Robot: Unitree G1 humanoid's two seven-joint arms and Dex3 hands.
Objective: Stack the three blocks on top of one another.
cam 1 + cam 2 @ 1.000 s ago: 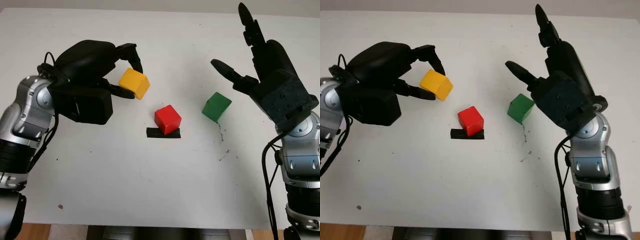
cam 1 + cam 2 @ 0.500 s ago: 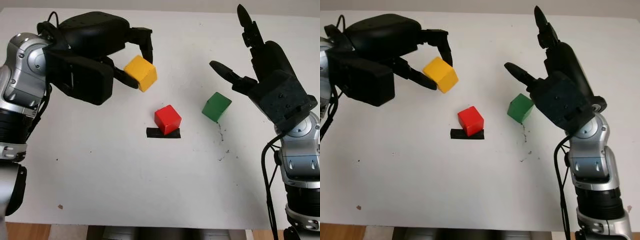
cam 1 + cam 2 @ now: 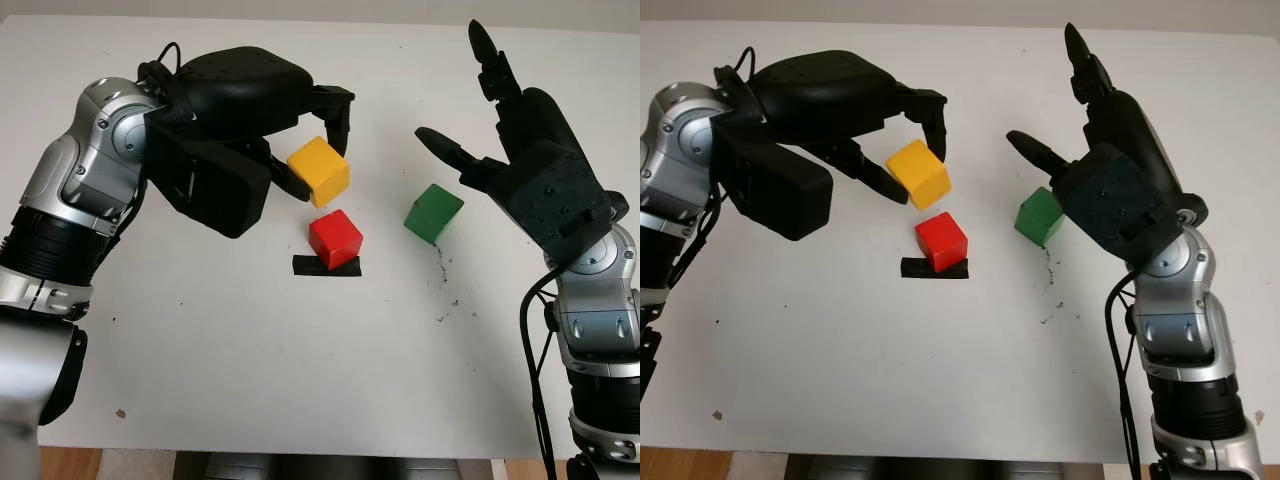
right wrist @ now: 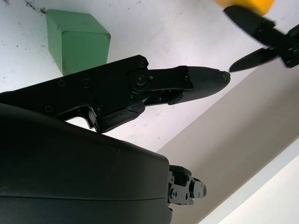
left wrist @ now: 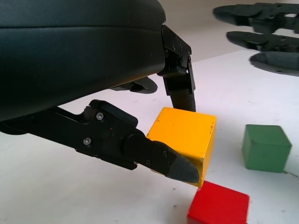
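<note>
Nothing is stacked yet, so by my reckoning the job is barely a third under way. Nearest the robot, the small red wooden cube [image 3: 335, 238] sits on the white table [image 3: 300, 380], resting partly on a short strip of black tape [image 3: 326, 266]; it looks like the intended base. Just beyond and a touch to the robot's left, the yellow wooden cube [image 3: 319, 171] hangs in the air, tilted, pinched between the fingertips [image 5: 180, 168] of the left hand [image 3: 250, 110], close above the red one but not touching it. It wants lowering squarely. Off to the right, the green wooden cube [image 3: 433, 213] stands alone on the table, untouched, with the right hand [image 3: 530, 160] hovering above and beyond it, fingers spread and holding nothing. That block goes on last.
</note>
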